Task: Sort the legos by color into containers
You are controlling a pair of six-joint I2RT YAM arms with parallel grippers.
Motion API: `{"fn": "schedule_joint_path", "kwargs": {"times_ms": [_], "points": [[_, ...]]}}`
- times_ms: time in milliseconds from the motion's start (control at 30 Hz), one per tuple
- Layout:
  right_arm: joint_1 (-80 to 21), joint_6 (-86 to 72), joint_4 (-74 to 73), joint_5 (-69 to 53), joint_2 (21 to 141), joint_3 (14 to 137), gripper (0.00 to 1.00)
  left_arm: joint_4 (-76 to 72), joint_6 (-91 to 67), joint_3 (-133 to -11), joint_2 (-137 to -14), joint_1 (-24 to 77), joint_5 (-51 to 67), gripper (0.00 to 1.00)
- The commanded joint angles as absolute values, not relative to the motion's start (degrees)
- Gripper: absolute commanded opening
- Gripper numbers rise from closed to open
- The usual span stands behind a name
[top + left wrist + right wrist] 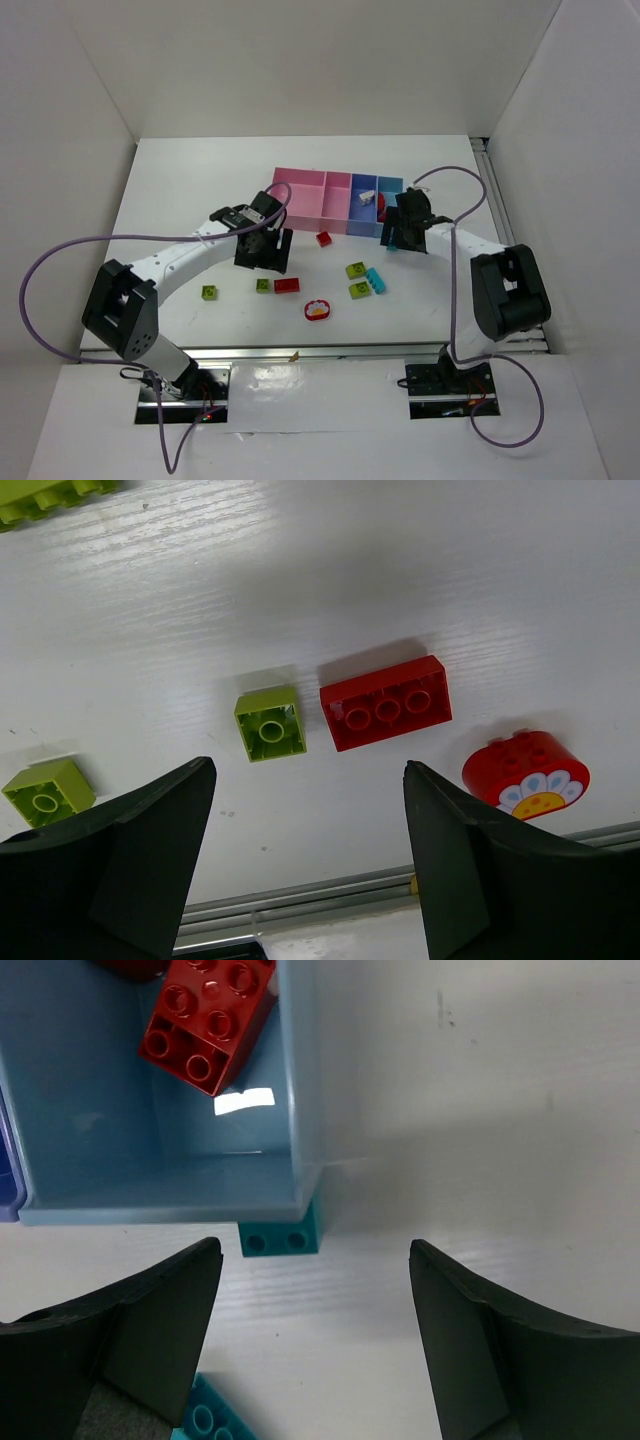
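The joined containers (pixel 300 195) stand at the back: two pink bins and two blue ones. The light blue end bin (pixel 120 1150) holds a red brick (pixel 207 1022). A teal brick (pixel 279 1237) lies against that bin's near corner, just ahead of my open, empty right gripper (pixel 315 1340). My left gripper (pixel 310 860) is open and empty above the table. A lime green brick (pixel 270 724), a red brick (pixel 386 702) and the round red-rimmed piece (pixel 526 774) lie just ahead of it.
More loose bricks lie on the table: a red one (pixel 324 238), green ones (pixel 209 292) (pixel 355 270) (pixel 359 290) and a cyan one (pixel 376 280). A white piece (pixel 367 197) lies in the darker blue bin. White walls enclose the table.
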State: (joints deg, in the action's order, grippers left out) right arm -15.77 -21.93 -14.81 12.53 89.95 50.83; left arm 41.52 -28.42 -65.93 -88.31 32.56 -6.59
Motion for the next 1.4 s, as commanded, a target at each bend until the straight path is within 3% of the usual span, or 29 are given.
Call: {"fn": "schedule_joint_path", "kwargs": {"times_ms": [0,233,467,667,800,1133,1367], "points": [[-15.47,-18.9,-6.61,8.8,91.76,50.36,0.82,41.04,-27.94,-68.03,-88.51,32.52,-7.21,0.87],[-15.47,-18.28,-5.89,6.68,95.54,51.5,0.72,41.75,-28.48,-70.31,-89.03,32.52,-8.52,0.88],[-16.0,-20.03,-10.54,9.84,94.05,51.5,0.41,45.26,-29.0,-76.01,-88.51,32.52,-9.67,0.89],[-19.59,-22.49,-22.05,12.48,81.4,53.78,0.39,46.66,-30.93,-80.94,-87.98,29.63,-8.7,0.9],[-22.49,-23.03,-27.24,13.53,78.57,62.8,0.39,48.51,-31.64,-84.54,-90.43,28.3,-8.45,0.95],[-27.24,-20.83,-26.02,12.14,98.77,90.14,0.39,48.7,-33.31,-86.57,-94.48,21.72,-3.79,0.96],[-27.25,-18.46,-23.91,8.18,114.67,101.85,0.39,47.64,-34.98,-87.1,-98.44,17.68,-0.88,0.96]]}}
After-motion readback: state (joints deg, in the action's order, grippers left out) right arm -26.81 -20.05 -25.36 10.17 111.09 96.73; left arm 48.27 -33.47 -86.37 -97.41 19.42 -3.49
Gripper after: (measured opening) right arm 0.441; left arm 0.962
